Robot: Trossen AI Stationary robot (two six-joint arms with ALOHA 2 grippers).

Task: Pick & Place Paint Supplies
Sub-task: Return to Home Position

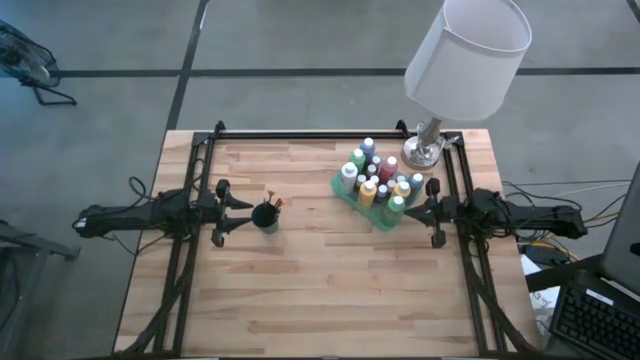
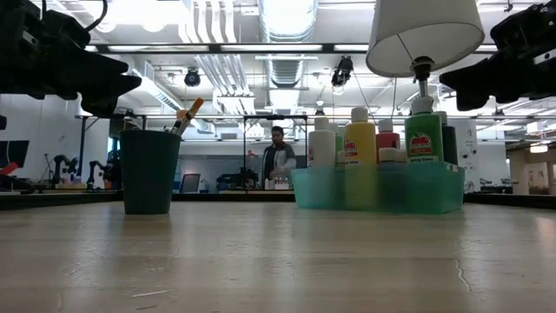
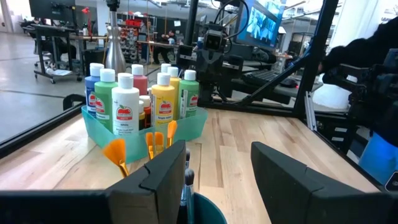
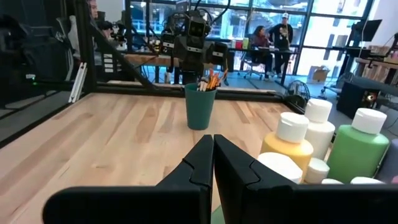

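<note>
Several paint bottles (image 1: 377,178) with white caps stand upright in a translucent green tray (image 1: 340,188) right of the table's middle. Thin brushes (image 1: 273,201) stick up out of a small dark green cup (image 1: 265,217) left of the middle. My left gripper (image 1: 247,207) hovers level just left of the cup; the left wrist view shows its fingers (image 3: 163,180) open above the cup's rim (image 3: 209,209), holding nothing. My right gripper (image 1: 409,212) hovers level just right of the tray, shut (image 4: 213,155) and empty, with bottles (image 4: 291,140) close beside it.
A table lamp (image 1: 455,70) with a white shade stands at the far right, behind the tray. Dark frame rails (image 1: 330,134) run along the table's far, left and right sides. Bare wood (image 1: 320,295) lies toward the near edge. People sit in the room beyond.
</note>
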